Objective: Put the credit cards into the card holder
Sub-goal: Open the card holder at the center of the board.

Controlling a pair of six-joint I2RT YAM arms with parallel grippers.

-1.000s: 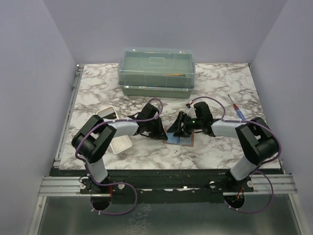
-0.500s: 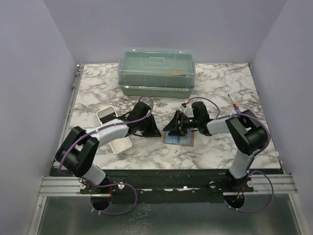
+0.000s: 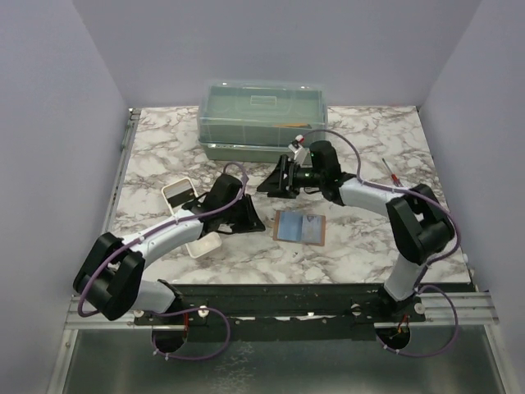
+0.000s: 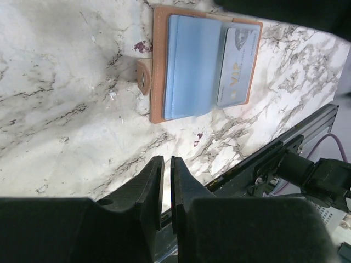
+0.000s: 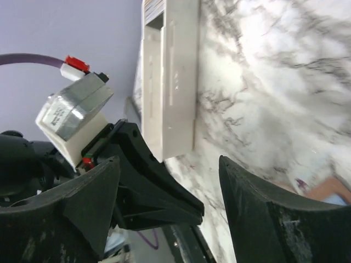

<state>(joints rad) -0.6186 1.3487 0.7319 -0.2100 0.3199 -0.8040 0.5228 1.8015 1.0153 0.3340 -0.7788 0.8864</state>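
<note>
The card holder [image 3: 299, 226] lies open on the table [image 3: 369, 246] with one card [image 4: 237, 68] in its pocket, my left tool [image 4: 166, 161] nearly closed on nothing, my right tool [image 5: 169, 164] wide open, empty.

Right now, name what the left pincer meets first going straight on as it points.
Probably the open card holder; the left pincer aims down at the holder's left part. Depth is unclear: running steeper, it meets the marble table.

Right gripper [image 5: 170, 164] holding its 2 fingers wide apart. White tray [image 5: 175, 82] lying on marble table [image 5: 274, 82] beyond. Left arm [image 5: 145, 186] showing lower left. Brown wallet [image 5: 330, 190] corner peeking in at right edge.
</note>
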